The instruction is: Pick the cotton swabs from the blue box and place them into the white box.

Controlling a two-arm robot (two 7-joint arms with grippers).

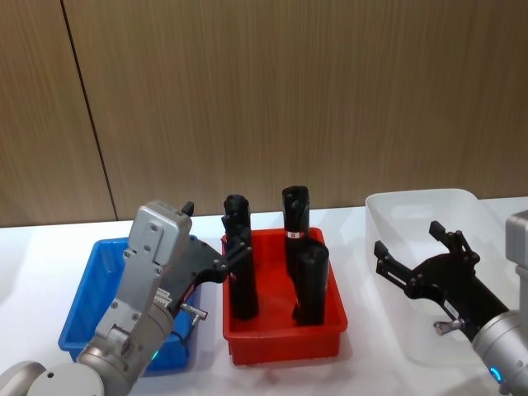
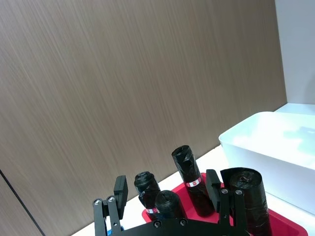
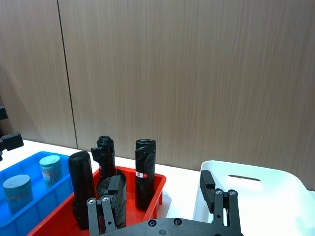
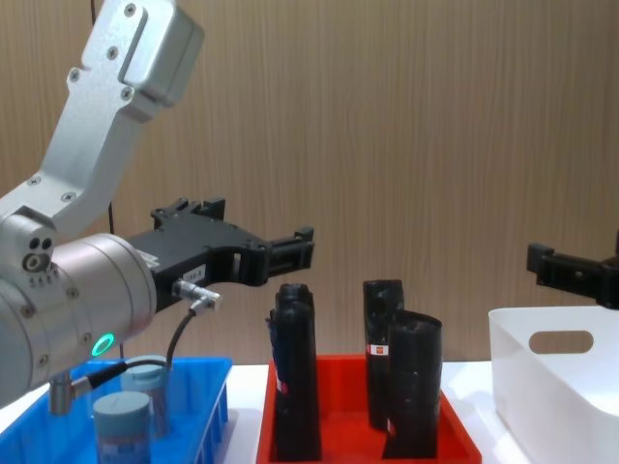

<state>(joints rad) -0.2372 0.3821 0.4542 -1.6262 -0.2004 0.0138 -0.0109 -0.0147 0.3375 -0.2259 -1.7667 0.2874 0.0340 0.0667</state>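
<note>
Where my left arm hangs: over the blue box (image 1: 82, 285) at the left end of the white table, raised well clear of it.
Left gripper (image 1: 216, 227): jaws spread wide with nothing between them. The fingers point toward the red tray and, seen from my chest, sit higher than the tops of the rolls.
Cotton swabs (image 3: 50, 168): two clear jars with grey-blue lids. Both stand upright inside the blue box, one nearer to me than the other, a little apart. My left fingers are above them and not touching.
Red tray (image 1: 285, 340): just to the right of the blue box, between the two boxes.
Black rolls (image 1: 242, 276): four of them standing upright in the red tray, two in front and two behind. At least two carry a red and white label.
White box (image 1: 388, 221): at the right end of the table, beside the red tray with a small gap. An oval handle cut-out (image 4: 561, 341) sits in the far wall.
Right gripper (image 1: 406, 238): above the white box, jaws wide apart and holding nothing.
Behind it all: a brown wood-panelled wall.
</note>
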